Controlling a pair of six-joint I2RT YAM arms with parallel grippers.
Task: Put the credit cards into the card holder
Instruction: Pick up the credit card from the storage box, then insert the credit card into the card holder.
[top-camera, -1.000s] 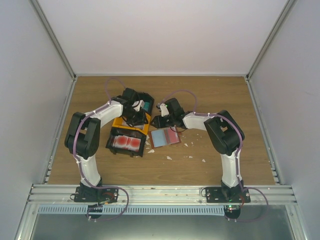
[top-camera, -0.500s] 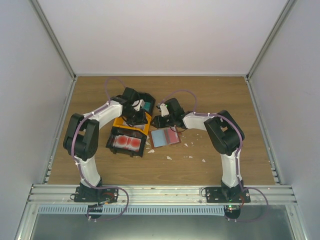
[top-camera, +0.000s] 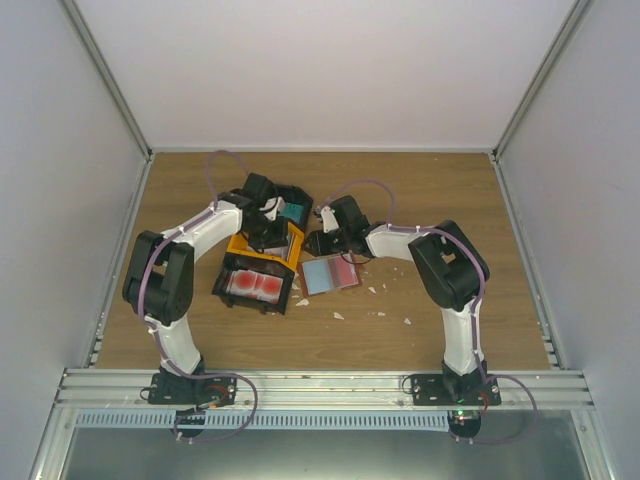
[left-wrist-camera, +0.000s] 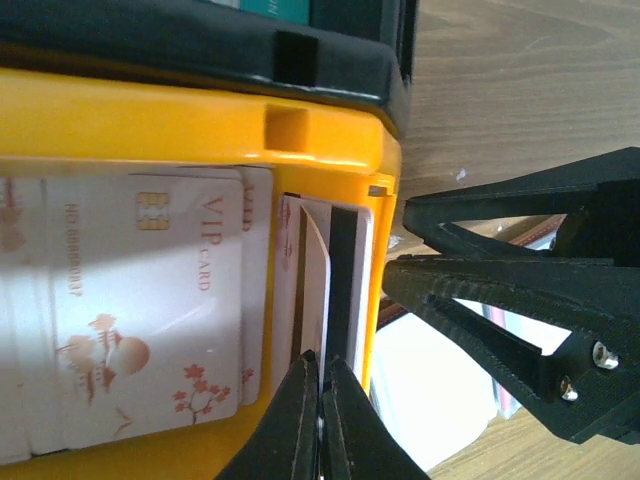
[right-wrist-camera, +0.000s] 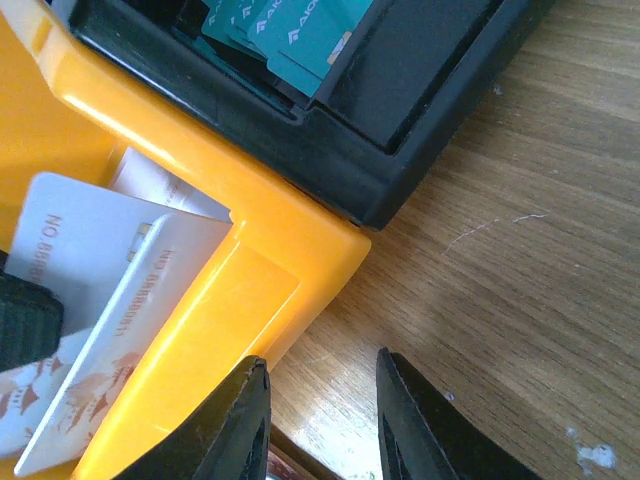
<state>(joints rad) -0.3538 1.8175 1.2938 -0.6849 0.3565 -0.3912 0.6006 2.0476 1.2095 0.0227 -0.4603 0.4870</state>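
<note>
Credit cards (left-wrist-camera: 150, 300) lay stacked in the yellow bin (left-wrist-camera: 150, 120) (pale ones, marked VIP). The left gripper (left-wrist-camera: 320, 385) had its jaws pinching 1 pale card (left-wrist-camera: 310, 260), which stood on edge at the bin's end. The right gripper (right-wrist-camera: 318, 415) hung beside that corner, jaws spread. The card holder (top-camera: 330, 274) lay open on the table (right-wrist-camera: 520, 280) nearby.
</note>
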